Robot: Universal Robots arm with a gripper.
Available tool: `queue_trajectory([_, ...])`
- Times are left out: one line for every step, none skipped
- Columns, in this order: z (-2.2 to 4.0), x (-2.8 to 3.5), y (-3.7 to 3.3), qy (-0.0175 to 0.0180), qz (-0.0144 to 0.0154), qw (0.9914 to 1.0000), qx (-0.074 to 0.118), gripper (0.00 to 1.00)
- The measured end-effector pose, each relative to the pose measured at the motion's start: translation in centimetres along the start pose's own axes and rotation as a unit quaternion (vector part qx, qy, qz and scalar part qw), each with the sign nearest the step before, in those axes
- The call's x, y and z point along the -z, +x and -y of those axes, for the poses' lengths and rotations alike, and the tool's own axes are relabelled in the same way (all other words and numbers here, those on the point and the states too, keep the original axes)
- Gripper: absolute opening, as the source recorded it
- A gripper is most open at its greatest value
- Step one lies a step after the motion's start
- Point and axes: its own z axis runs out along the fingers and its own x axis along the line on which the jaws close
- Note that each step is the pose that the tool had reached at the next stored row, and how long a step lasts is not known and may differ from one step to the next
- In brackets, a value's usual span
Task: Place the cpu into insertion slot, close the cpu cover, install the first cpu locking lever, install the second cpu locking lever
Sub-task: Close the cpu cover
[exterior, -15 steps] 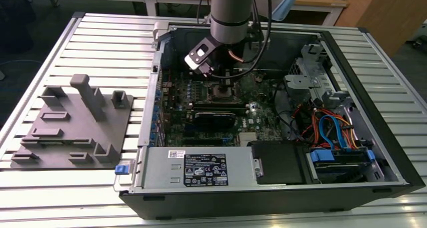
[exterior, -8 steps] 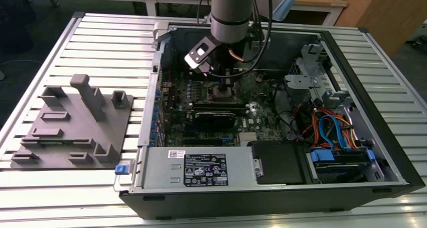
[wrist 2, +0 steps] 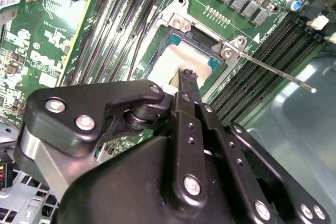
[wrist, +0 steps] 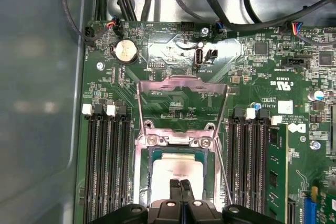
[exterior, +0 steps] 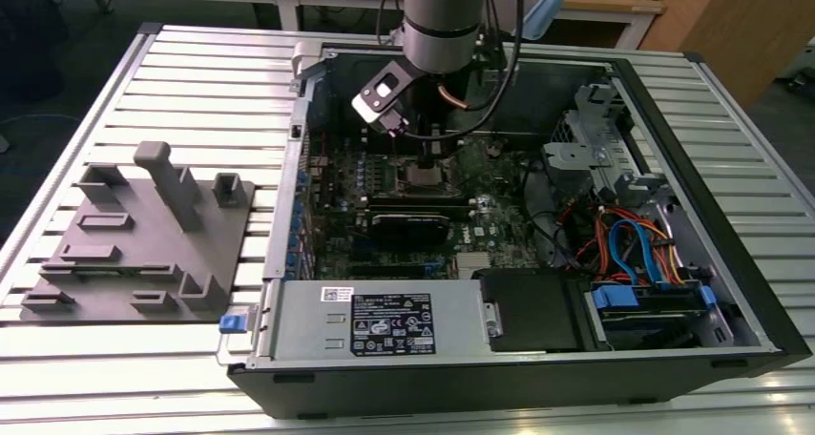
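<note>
Fingers pressed together touch the cpu, flat in its insertion slot.

You've got an open computer case lying on the slatted table. The grey fixture block sits beside it, on the exterior view's left. Labelled power supply is at the near edge, with blue and orange cables nearby. The first wrist view shows a coin cell, black memory slots and one seated memory stick.
</note>
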Motion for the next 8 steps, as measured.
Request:
queue_trajectory([0.00, 0.09, 0.00, 0.0001, 0.0001, 1.00000, 0.000, 0.11])
queue_trajectory([-0.01, 0.09, 0.00, 0.0001, -0.0001, 1.00000, 0.000, 0.11])
queue_trajectory([-0.01, 0.09, 0.00, 0.0002, 0.0000, 1.00000, 0.000, 0.11])
queue_trajectory([-0.01, 0.09, 0.00, 0.0002, -0.0001, 1.00000, 0.000, 0.11])
queue_trajectory([-0.01, 0.09, 0.00, 0.0002, -0.0001, 1.00000, 0.000, 0.11])
queue_trajectory([0.00, 0.09, 0.00, 0.0002, 0.0000, 1.00000, 0.000, 0.11])
queue_trajectory([-0.04, 0.08, 0.00, 0.0003, 0.0001, 1.00000, 0.000, 0.11])
queue_trajectory([-0.15, 0.06, 0.00, 0.0002, 0.0000, 1.00000, 0.000, 0.11])
